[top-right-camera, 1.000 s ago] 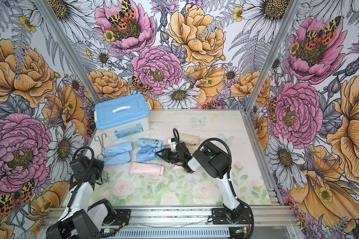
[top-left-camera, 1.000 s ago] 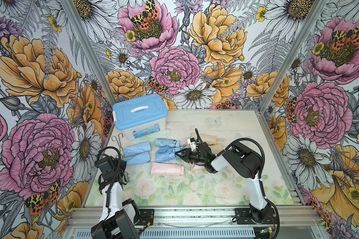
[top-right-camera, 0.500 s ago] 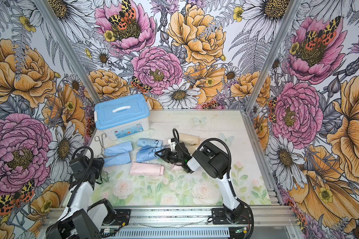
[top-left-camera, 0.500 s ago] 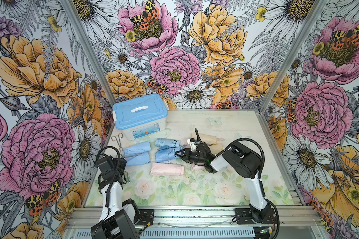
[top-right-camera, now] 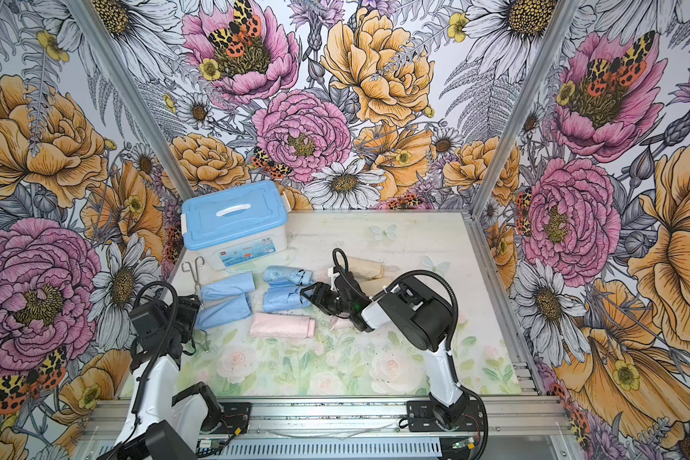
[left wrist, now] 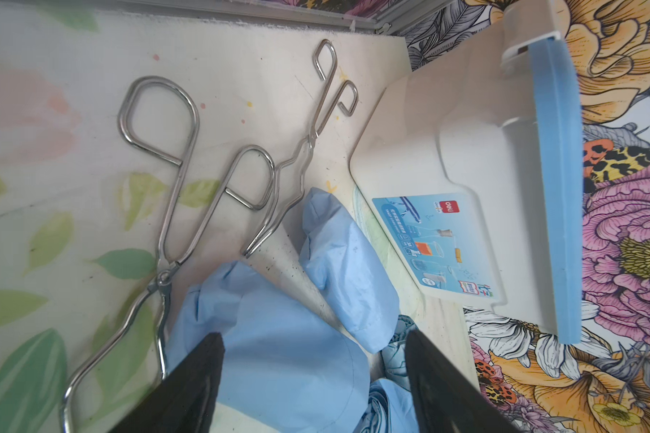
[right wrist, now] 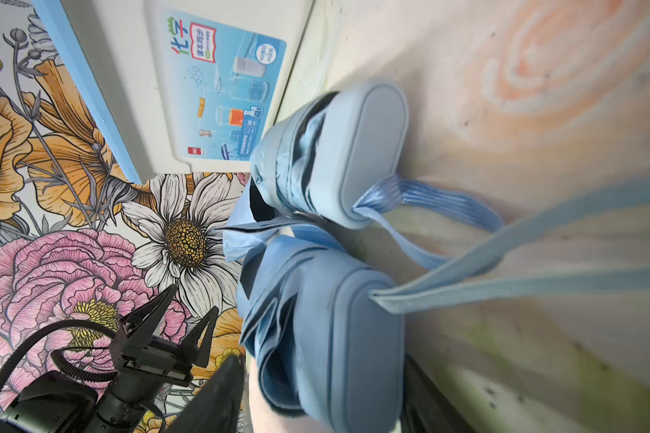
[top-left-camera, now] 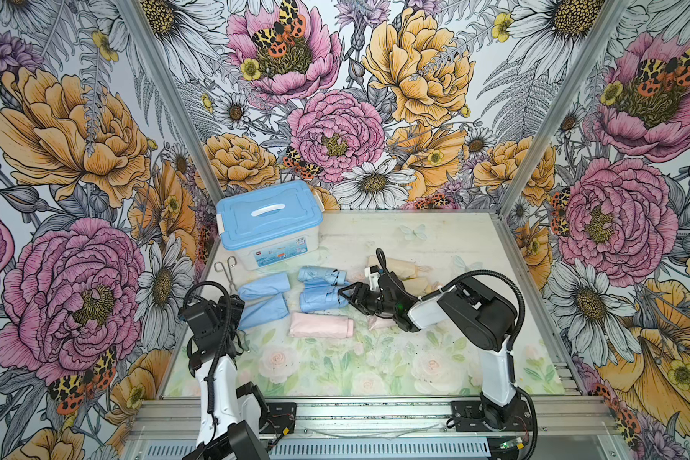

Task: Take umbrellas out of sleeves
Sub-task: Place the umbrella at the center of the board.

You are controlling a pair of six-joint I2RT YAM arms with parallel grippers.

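Fingers (left wrist: 188, 390) of your left gripper (left wrist: 312, 337) stand wide apart, nothing pinched. The nearer blue sleeve (left wrist: 278, 356) lies slack on the table (top-left-camera: 434, 239) beneath them. Your right gripper (top-left-camera: 345, 295) is parted too, its jaws either side of the handle end of the nearer blue umbrella (right wrist: 327, 337), not clamping it as far as the right wrist view shows. A second ago both pairs were closed, and the arms have barely shifted since. Read that as a double let-go: sleeve dropped one side, umbrella the other. Layout, big to small. Blue-lidded box (top-left-camera: 269, 217): back corner on your left, lid on, not involved. Pink sleeve (top-left-camera: 321, 324): in front of the blue umbrellas, plump, so probably still loaded. Farther blue sleeve (top-left-camera: 264, 286): just beside the nearer one, between left arm and umbrellas. Farther blue umbrella (top-left-camera: 321, 275): bare, just beside its twin. Cream bundles (top-left-camera: 395, 267): behind the right wrist; sleeved or not, cannot tell. Pink piece (top-left-camera: 379, 322): under the right wrist, mostly hidden. Metal tongs (left wrist: 164, 278): two pairs, near the left gripper, one touching the nearer sleeve's edge. Wrist loops (right wrist: 439, 200): trailing from both handles toward the right gripper, so expect a snag risk when you back out.
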